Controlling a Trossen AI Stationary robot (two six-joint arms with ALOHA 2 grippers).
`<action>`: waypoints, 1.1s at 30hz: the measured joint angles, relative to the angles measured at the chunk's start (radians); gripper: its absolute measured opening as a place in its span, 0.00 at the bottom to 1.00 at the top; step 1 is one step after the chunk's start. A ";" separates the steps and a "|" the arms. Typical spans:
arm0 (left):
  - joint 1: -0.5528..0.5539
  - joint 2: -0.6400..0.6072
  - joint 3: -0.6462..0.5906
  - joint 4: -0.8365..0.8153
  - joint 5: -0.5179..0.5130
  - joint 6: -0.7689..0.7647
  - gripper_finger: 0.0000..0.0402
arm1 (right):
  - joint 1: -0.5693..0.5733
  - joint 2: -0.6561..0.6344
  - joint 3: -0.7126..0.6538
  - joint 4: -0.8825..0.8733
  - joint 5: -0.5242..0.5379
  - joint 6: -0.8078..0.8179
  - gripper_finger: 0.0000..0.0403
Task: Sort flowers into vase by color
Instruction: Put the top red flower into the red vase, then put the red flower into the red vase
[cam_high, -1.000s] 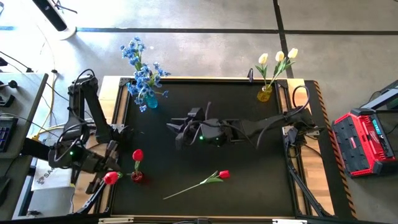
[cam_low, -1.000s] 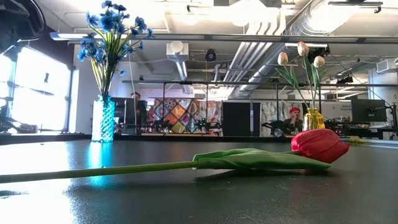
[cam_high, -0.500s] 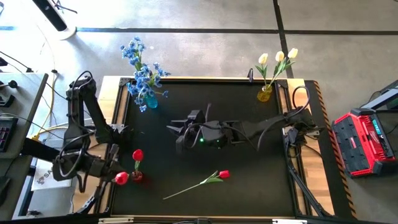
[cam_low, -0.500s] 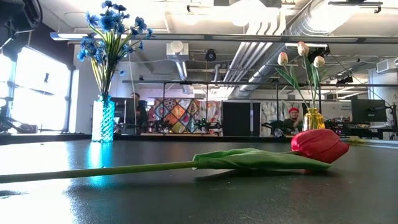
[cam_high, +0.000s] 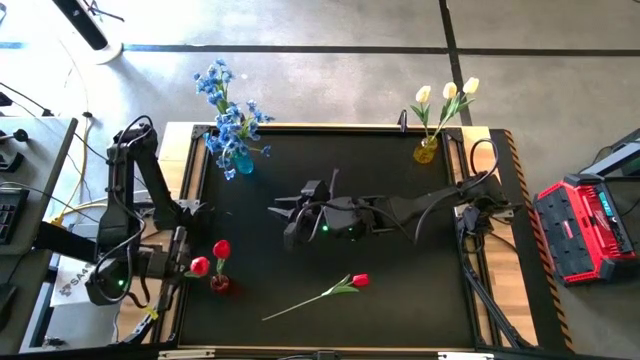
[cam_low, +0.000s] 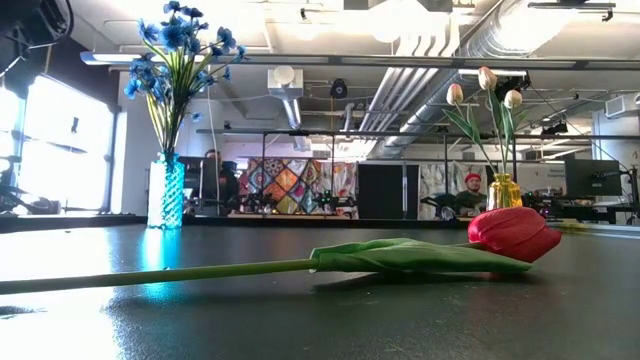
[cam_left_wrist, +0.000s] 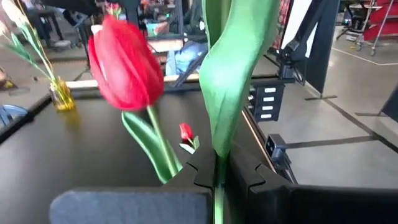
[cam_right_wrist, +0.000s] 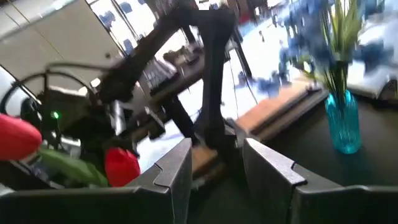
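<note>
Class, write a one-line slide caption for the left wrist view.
Left gripper shut on a red tulip's green stem, near a second red tulip.

The table (cam_high: 400, 290) has a black top inside a light wooden border. Standing on it: a blue vase (cam_high: 243, 161) of blue blossoms at the far left corner, a yellow vase (cam_high: 425, 152) of cream tulips at the far right corner, and a small red vase (cam_high: 219, 284) (holding one red tulip) near the left edge. A loose red tulip (cam_high: 335, 290) lies flat near the front centre, head pointing right.
</note>
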 joint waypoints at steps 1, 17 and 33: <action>0.000 0.000 0.000 -0.020 0.007 -0.027 0.00 | 0.001 0.000 0.000 -0.030 -0.007 0.019 0.33; 0.003 -0.017 0.000 -0.285 0.190 -0.606 0.28 | 0.110 0.059 -0.030 -0.428 -0.063 0.221 0.41; 0.003 -0.151 0.001 -0.286 0.547 -0.661 0.40 | 0.161 0.207 -0.030 -0.543 -0.335 0.008 0.40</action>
